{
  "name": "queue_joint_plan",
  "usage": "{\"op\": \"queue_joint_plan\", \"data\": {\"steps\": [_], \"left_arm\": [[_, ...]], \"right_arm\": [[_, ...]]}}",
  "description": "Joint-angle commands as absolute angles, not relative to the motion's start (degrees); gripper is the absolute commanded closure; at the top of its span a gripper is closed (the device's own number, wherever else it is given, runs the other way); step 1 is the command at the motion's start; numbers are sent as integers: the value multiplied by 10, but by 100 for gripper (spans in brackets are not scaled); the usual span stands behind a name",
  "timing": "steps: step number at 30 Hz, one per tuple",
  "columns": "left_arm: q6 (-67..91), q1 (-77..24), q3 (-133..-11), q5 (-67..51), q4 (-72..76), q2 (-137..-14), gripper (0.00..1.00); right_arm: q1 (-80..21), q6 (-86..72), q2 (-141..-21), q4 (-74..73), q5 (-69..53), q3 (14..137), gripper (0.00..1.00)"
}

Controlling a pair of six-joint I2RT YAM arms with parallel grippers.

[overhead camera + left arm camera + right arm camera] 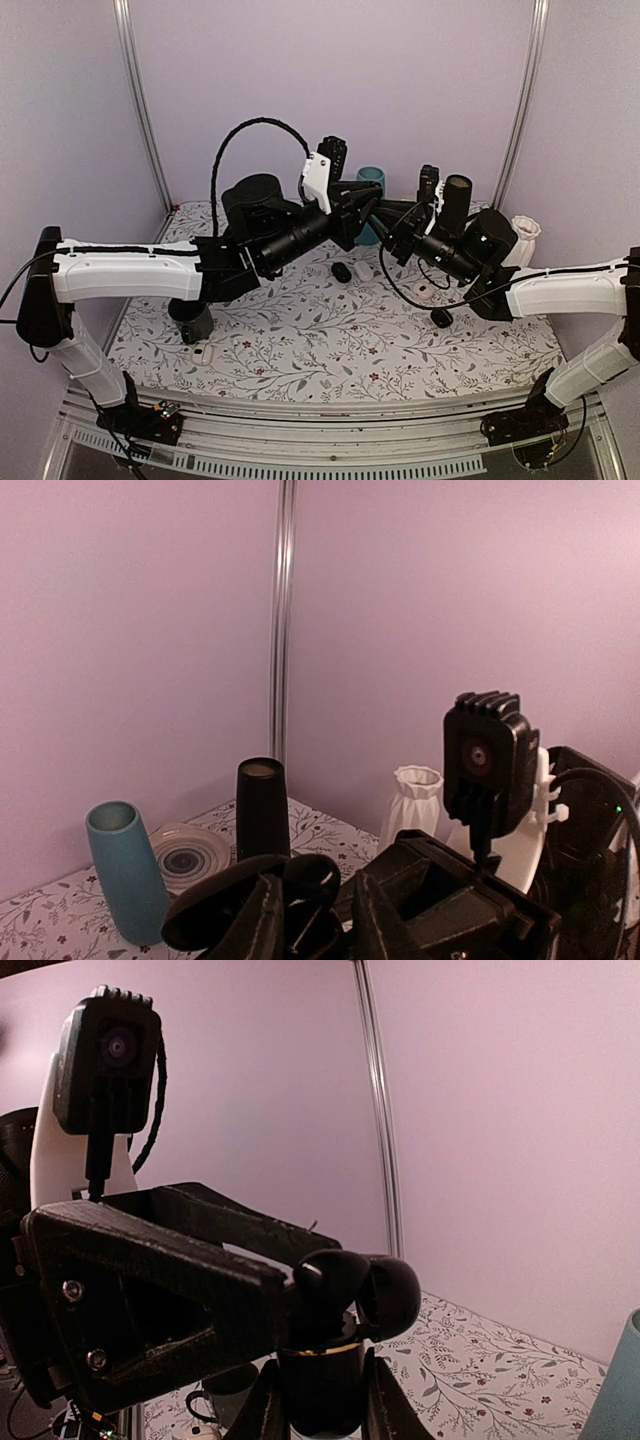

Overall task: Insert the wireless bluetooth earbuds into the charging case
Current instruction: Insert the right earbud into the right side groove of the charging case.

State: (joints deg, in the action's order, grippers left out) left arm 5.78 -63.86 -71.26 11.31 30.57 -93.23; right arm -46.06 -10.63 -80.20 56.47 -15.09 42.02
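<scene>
Both arms are raised and their grippers meet above the middle of the table. My right gripper [388, 225] [322, 1408] is shut on the body of the glossy black charging case [320, 1385] and holds it upright, with its lid [392, 1295] hinged open toward the back. My left gripper [368, 212] [318, 922] is shut on a small black earbud [333, 1272] and holds it right at the case's open mouth, touching or just inside it. In the left wrist view the open lid [205, 905] shows left of the earbud [312, 875]. I cannot pick out the other earbud.
At the back stand a teal vase [372, 178], a black tumbler [457, 195], a white ribbed vase [522, 235] and a striped plate [185, 855]. On the floral cloth lie a black pod [342, 271], another dark item [441, 317], a white pod [205, 353] and a dark cup [190, 320].
</scene>
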Motion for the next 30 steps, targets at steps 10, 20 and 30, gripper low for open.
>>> {"op": "queue_joint_plan", "data": {"steps": [10, 20, 30], "left_arm": [[58, -648, -690, 129, 267, -930, 75], [61, -648, -683, 132, 271, -923, 76], [59, -648, -674, 138, 275, -915, 75]], "right_arm": [[-463, -85, -780, 588, -136, 453, 97], [-463, -79, -778, 576, -130, 457, 97], [-462, -80, -778, 565, -127, 456, 97]]}}
